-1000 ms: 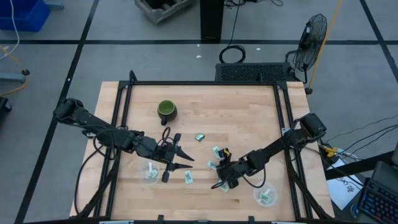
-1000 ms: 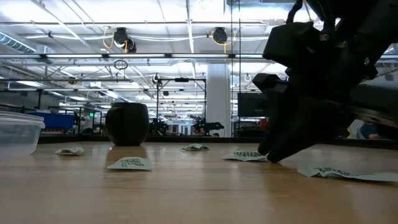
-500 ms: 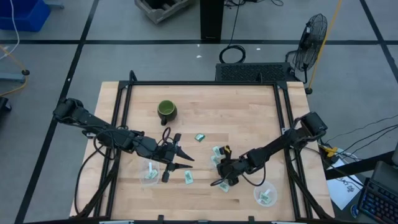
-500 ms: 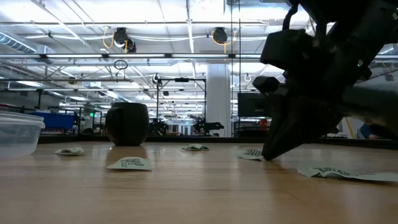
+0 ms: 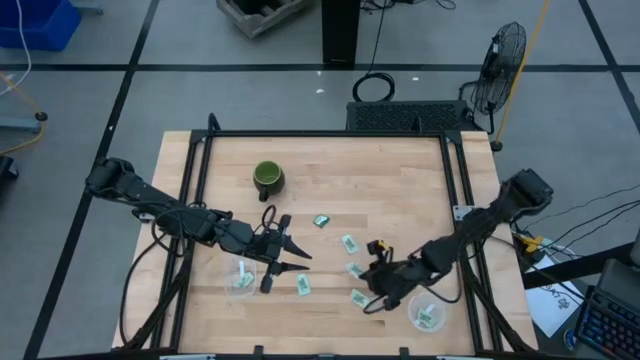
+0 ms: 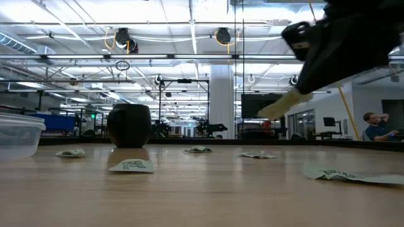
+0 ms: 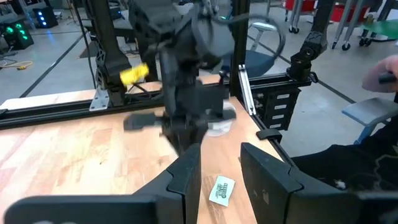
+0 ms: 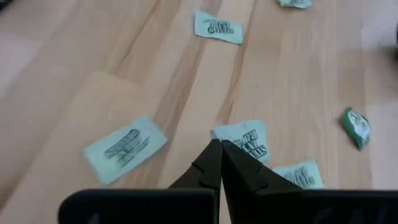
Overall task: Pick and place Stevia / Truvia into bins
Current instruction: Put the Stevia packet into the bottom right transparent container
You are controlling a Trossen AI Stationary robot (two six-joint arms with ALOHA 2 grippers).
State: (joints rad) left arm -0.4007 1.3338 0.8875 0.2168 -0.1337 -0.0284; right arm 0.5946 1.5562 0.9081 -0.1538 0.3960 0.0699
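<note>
My right gripper (image 5: 378,293) is shut on a pale green Stevia packet (image 8: 244,140) and holds it well above the table; the low view shows the packet (image 6: 278,109) hanging from the gripper (image 6: 302,88). It is just left of the right bin (image 5: 427,315), a clear tub holding packets. Several packets lie on the wood, such as these (image 5: 348,243) (image 5: 355,270) (image 5: 303,286). My left gripper (image 5: 300,258) is open beside the left bin (image 5: 241,278), above a packet (image 7: 222,190).
A dark green mug (image 5: 267,178) stands at the back left of the table and also shows in the low view (image 6: 129,125). A crumpled green packet (image 5: 321,221) lies near the table's middle. Black rails (image 5: 190,200) edge the table.
My right gripper has lifted off the table with a packet and moved right and toward the front, nearer the right bin. The left arm has not moved.
</note>
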